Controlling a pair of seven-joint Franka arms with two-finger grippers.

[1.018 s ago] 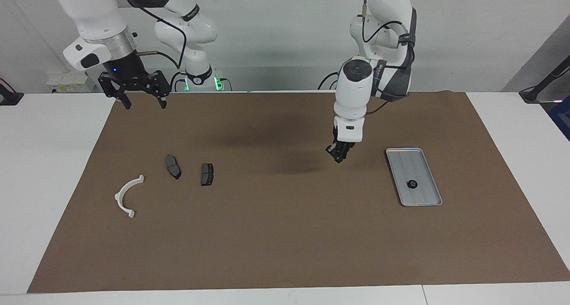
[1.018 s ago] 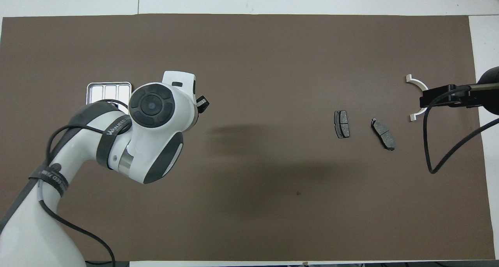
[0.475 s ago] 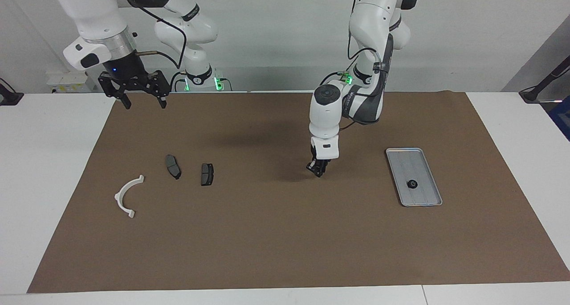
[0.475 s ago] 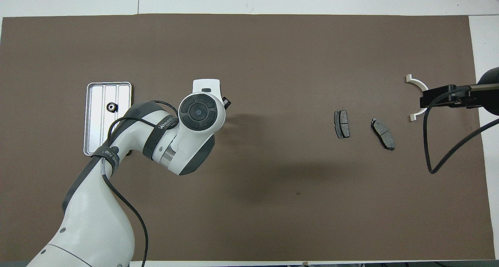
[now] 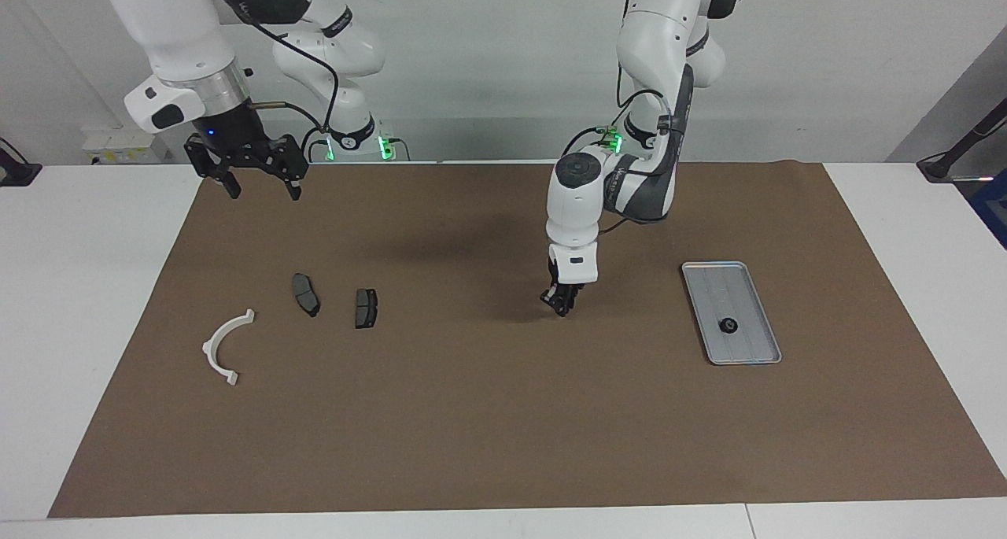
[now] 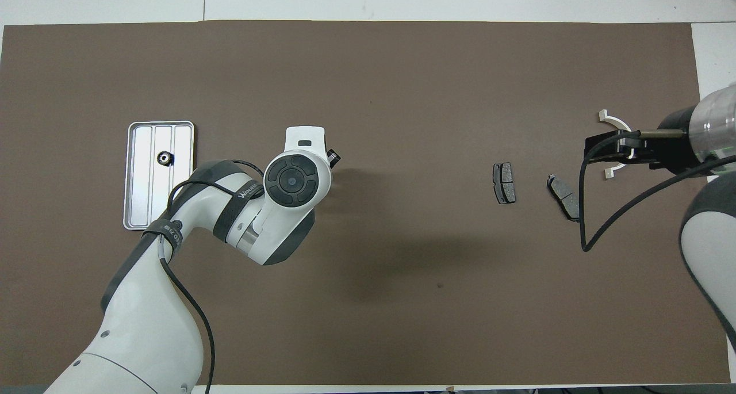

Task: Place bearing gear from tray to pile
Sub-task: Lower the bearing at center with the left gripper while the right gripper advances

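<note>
The silver-grey tray lies toward the left arm's end of the mat. One small black bearing gear sits in it. My left gripper hangs low over the middle of the mat, well clear of the tray, with its fingers shut. Anything between them is too small to make out. The pile lies toward the right arm's end: a white half-ring bracket and two dark pads. My right gripper is open and raised above the pile.
A brown mat covers most of the white table. The right arm's black cable hangs over the pile area in the overhead view.
Over the last second my left gripper moved from beside the tray toward the mat's middle and dropped lower, then nearly stopped. My right gripper shifted slightly toward the pile.
</note>
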